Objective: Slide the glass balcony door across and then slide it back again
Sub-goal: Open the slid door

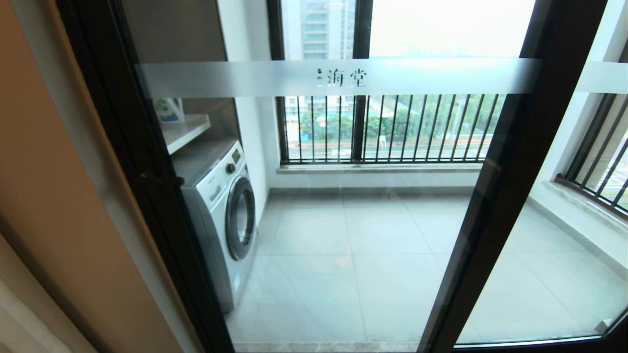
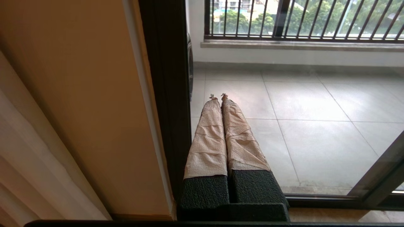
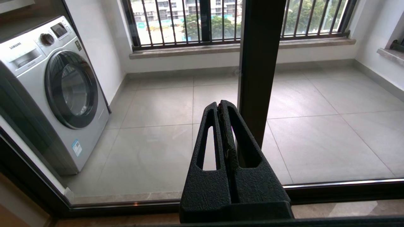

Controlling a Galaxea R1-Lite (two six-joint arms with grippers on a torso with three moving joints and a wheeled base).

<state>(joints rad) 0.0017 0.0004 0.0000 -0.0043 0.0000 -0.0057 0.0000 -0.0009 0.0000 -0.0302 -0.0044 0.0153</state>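
Washing machine (image 1: 223, 215) (front-loading), tiled floor (image 1: 353, 264), window railing (image 1: 392, 127)

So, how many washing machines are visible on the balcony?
1. The silver front-loading washing machine stands at the left of the balcony, behind the glass balcony door, under a shelf. Others may be hidden beyond the frame.

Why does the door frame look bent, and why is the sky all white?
In the head view the wide lens makes the glass balcony door frame lean and curve, and outdoor brightness washes the sky white. In the left wrist view the floor tiles show pale glare. The right wrist view looks evenly lit.
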